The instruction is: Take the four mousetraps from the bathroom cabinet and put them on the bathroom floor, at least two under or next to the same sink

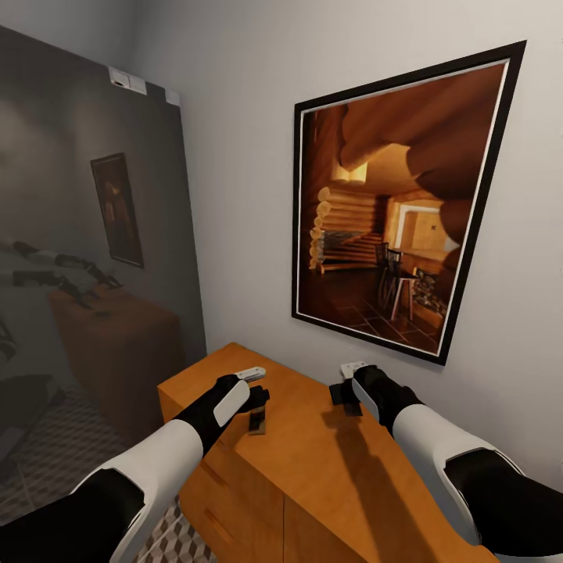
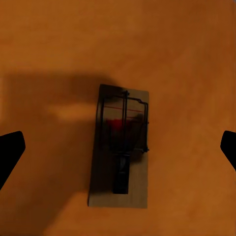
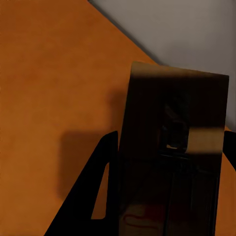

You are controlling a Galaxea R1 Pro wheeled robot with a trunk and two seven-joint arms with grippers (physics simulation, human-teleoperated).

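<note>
Mousetrap lies flat on the cabinet under my left gripper, fingers spread wide apart. My right gripper is clamped on a second mousetrap, its lower end cut off and dark.

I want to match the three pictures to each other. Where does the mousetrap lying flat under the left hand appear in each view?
Head view: the small brown wooden mousetrap lies on the orange-brown wooden cabinet top, just below the left hand.
Left wrist view: the same trap sits mid-picture, between the open fingertips.
Right wrist view: not that trap; another dark mousetrap stands between the right hand's fingers.
Shared landmark: the orange cabinet top.
</note>
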